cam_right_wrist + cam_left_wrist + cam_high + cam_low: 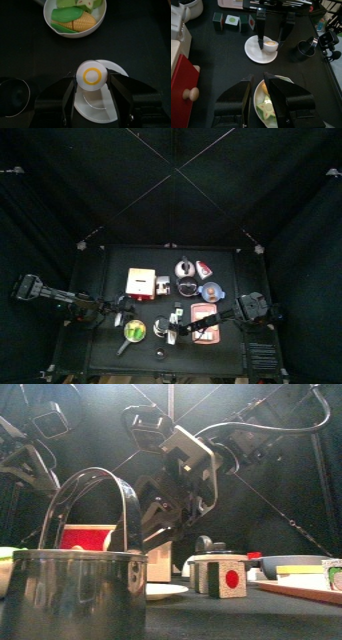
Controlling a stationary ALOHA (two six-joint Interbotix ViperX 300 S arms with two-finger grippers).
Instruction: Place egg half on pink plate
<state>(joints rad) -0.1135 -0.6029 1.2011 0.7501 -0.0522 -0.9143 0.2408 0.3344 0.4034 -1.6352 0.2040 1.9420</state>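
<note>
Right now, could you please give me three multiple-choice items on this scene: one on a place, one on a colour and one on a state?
1. Where is the egg half?
A. on the pink plate
B. above the white round disc
C. in the bowl of vegetables

2. What colour is the ring on the egg half?
A. yellow
B. red
C. blue

3. How does the right pincer stand?
A. shut above the bowl
B. shut on a block
C. shut on the egg half

Answers:
1 B: the egg half is held above the white round disc.
2 A: its ring shows yellow.
3 C: the right pincer is shut on it.
</note>
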